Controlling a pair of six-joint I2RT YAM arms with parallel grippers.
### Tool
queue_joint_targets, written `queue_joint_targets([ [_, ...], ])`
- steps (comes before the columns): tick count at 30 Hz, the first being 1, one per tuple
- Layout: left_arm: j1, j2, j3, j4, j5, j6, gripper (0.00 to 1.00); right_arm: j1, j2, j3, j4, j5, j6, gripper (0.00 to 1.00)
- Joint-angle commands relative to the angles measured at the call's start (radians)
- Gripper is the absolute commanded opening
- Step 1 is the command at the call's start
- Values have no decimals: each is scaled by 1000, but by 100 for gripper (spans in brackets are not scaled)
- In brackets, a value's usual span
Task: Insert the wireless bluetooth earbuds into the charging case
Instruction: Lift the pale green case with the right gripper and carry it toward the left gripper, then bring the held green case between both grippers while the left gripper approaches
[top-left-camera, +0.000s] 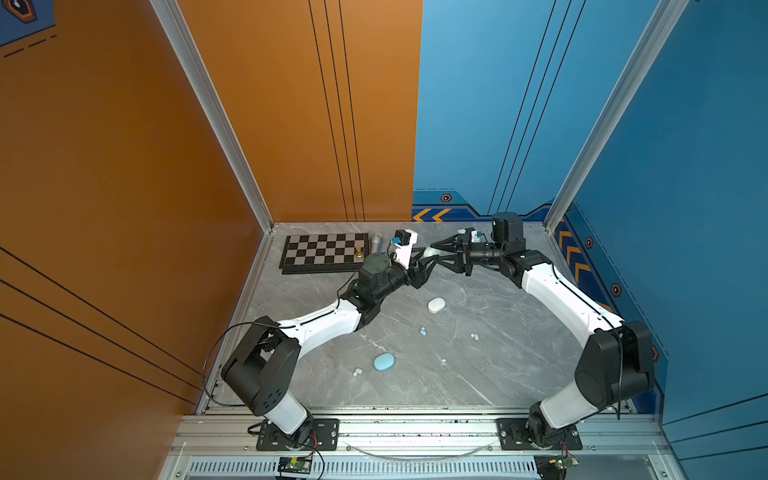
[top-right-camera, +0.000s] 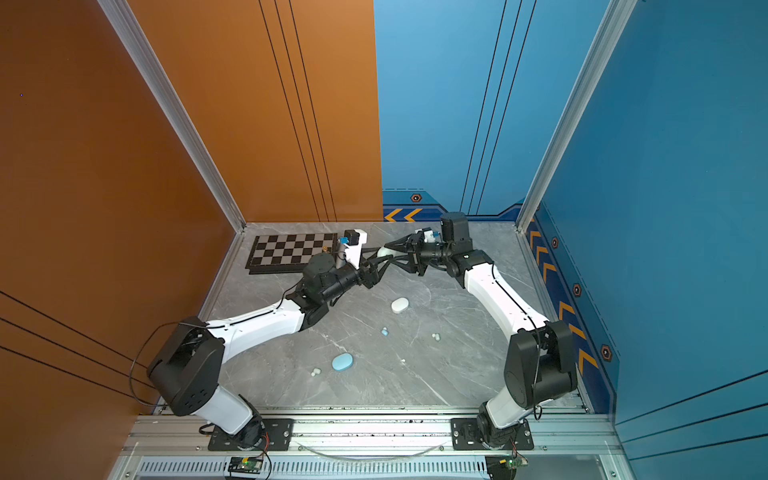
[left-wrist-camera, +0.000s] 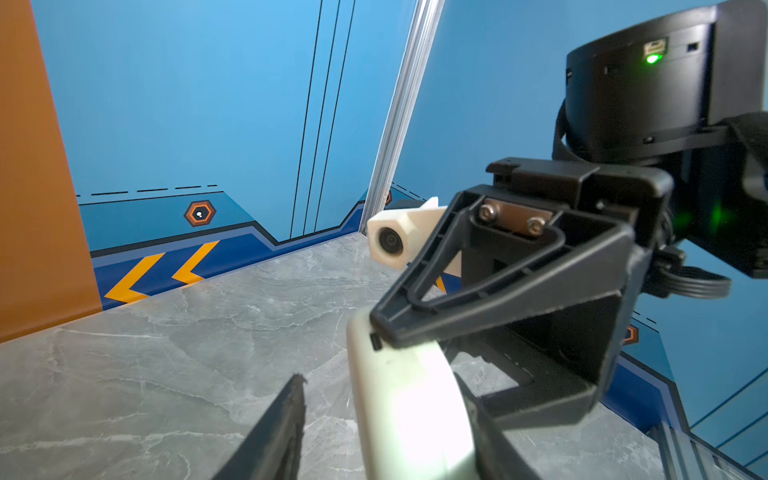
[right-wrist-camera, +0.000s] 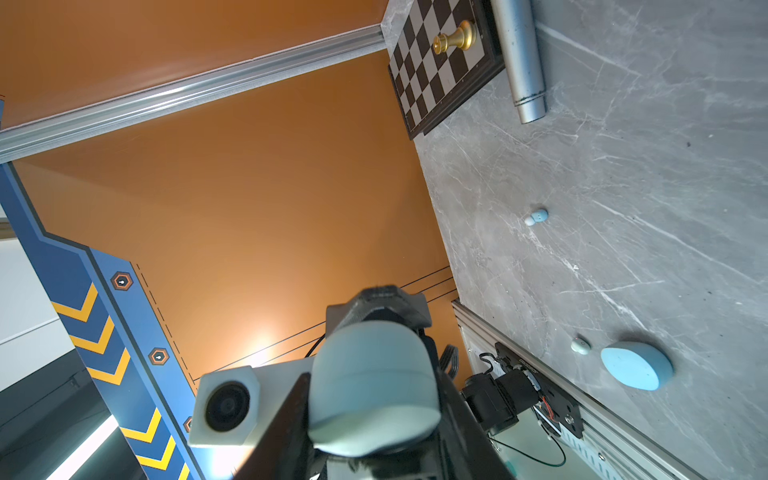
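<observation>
While aloft, case (top-left-camera: 429, 252) inside right hand (top-left-camera: 436, 250)

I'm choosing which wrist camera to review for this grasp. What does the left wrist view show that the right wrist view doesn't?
Only the left wrist view: the right claw from outside, pinching the pale green case; the left claw straddling it, one finger not touching; the right wrist camera. Only the right wrist view: the chessboard with a gold pawn, a silver cylinder, the light blue case, a light blue earbud and a pale earbud. Both: the held case and the grey marble table.
</observation>
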Motion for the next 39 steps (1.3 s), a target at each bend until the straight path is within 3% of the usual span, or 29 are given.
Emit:
queue_joint_targets([
  [1,-2,10,24,19,24,-9,46,-10,-30,-5,39,-19,15,28],
  [8,9,9,26,17,41,-15,27,-10,-24,-25,77,-21,29,30],
  [12,16,4,26,18,47,-18,22,-25,-27,-32,64,-15,2,35],
  [18,27,-2,27,17,63,-22,13,-60,-47,-28,62,-9,-46,54],
  [22,39,-19,19,-27,91,-14,11,-94,-70,-14,44,-30,-166,61],
  [26,51,-59,14,-175,151,34,11,-121,-127,-16,-93,5,-471,63],
  [30,77,-110,15,-408,225,59,11,-95,-252,-77,-281,237,-992,56],
  [34,129,-138,46,-706,311,-17,10,21,-431,-287,-203,430,-1555,50],
  [36,160,-148,79,-792,396,-67,10,93,-498,-376,-163,485,-1788,53],
  [39,192,-168,79,-933,506,-117,10,196,-530,-416,-177,577,-1989,61],
])
